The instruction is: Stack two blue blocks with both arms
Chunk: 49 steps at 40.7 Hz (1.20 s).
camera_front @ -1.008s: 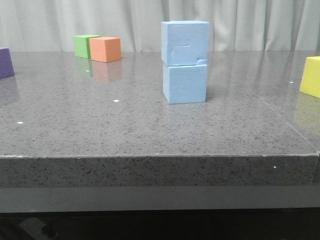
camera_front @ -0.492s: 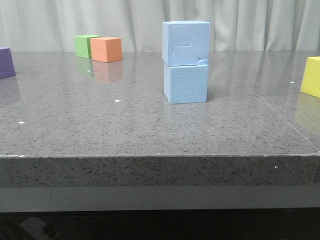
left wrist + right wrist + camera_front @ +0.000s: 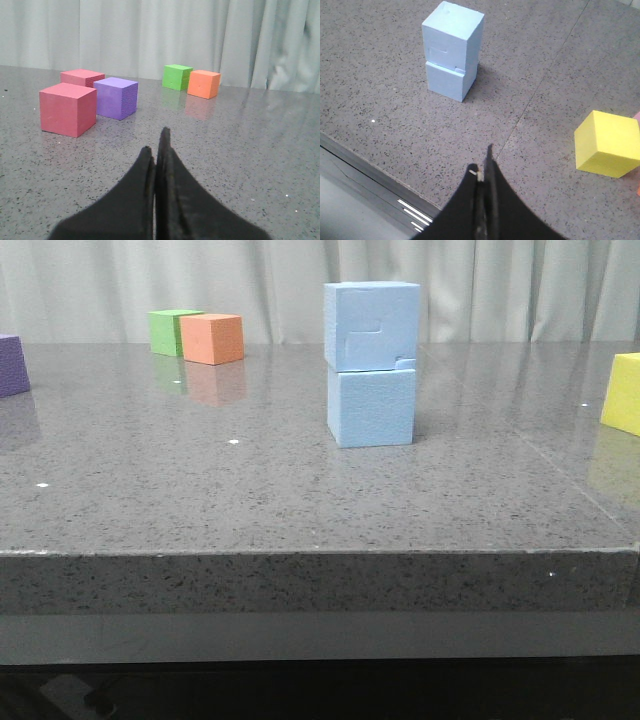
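Front view: the two blue blocks form one upright column near the desk (image 3: 300, 500) centre, the upper block (image 3: 371, 326) with a notched lower corner and a faint stepped mark resting squarely on the pebbled lower block (image 3: 371, 407). The column's long axis runs vertically, 12 to 6 o'clock, and no writing is legible on either block. Left gripper (image 3: 156, 150) and right gripper (image 3: 482, 172) both have their fingers pressed together, holding nothing, well apart from the column.

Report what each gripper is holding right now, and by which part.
Nothing is held. The left gripper and right gripper are both shut on nothing, and the two blue blocks stand stacked on the table, clear of both.
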{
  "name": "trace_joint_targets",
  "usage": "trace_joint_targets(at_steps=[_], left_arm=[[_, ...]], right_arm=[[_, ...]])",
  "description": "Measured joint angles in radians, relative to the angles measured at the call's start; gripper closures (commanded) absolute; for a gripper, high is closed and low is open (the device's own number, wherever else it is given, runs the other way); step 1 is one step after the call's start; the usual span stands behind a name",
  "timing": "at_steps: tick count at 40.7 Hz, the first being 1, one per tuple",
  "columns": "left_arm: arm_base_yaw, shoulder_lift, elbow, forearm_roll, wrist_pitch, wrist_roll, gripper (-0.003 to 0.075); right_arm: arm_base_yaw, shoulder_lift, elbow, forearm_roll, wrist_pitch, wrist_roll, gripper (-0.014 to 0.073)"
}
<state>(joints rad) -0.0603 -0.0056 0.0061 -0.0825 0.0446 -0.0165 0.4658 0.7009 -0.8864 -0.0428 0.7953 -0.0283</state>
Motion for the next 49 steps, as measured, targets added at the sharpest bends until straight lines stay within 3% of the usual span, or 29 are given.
trace_joint_targets(at_steps=[16, 20, 27, 39, 49], left_arm=[[0.0, 0.0, 0.0, 0.0, -0.002, 0.0, 0.0741], [0.0, 0.0, 0.0, 0.0, -0.002, 0.0, 0.0741], [0.0, 0.0, 0.0, 0.0, -0.002, 0.0, 0.0741], [0.0, 0.0, 0.0, 0.0, -0.004, 0.0, 0.0741], [0.0, 0.0, 0.0, 0.0, -0.004, 0.0, 0.0741]], right_arm=[[0.002, -0.024, 0.032, 0.0, -0.022, 0.0, 0.0713], [-0.052, -0.075, 0.098, 0.0, -0.058, 0.0, 0.0713], [-0.179, -0.245, 0.309, 0.007, -0.21, 0.0, 0.0713], [-0.347, -0.641, 0.769, 0.029, -0.617, 0.0, 0.0713], [-0.456, -0.71, 0.912, 0.129, -0.72, 0.0, 0.0713]])
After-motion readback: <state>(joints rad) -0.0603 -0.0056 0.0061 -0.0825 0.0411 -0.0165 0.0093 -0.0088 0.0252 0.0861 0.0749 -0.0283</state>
